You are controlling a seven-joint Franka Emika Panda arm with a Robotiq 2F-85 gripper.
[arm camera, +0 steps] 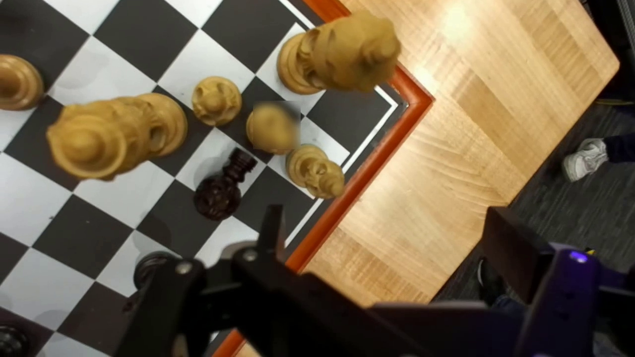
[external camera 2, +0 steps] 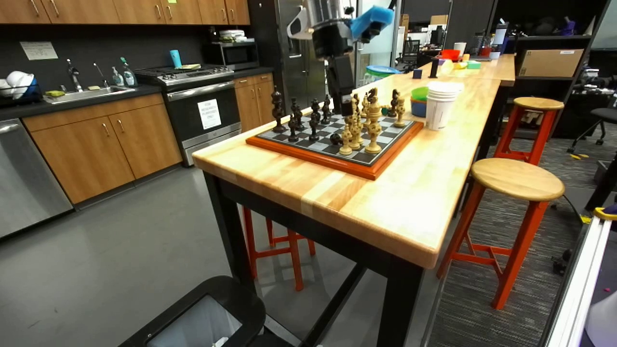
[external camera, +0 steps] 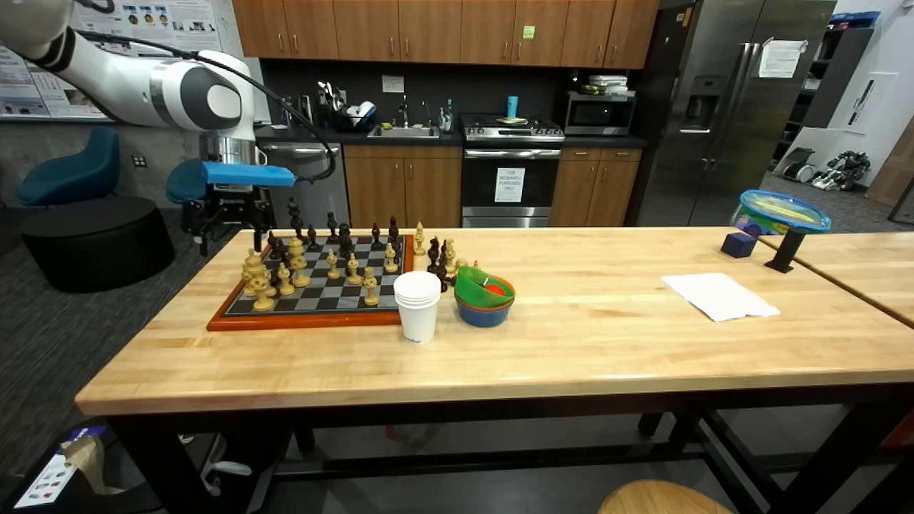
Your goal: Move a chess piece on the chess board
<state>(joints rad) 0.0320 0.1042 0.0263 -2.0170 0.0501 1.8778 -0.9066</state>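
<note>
Tabletop (external camera: 607, 357) with the chess board (external camera: 307, 323) at one end; a spread, unloaded gripper (external camera: 230, 246) hangs by its edge.
In an exterior view, the gripper holds nothing, near the chess board's picture-left side. In an exterior view, a dark piece (external camera 2: 336, 139) lies on its side on the chess board, lower than the gripper, among upright ones. In the wrist view, what seems the same dark piece lies to picture-left of the gap, off the tip of the nearer finger (arm camera: 273, 228), its long axis slanting across the line between the two; pale pieces (arm camera: 217, 101) stand just beside it. Which piece is meant cannot be told; if this one, the gripper likely must shift inward over it, then descend.
</note>
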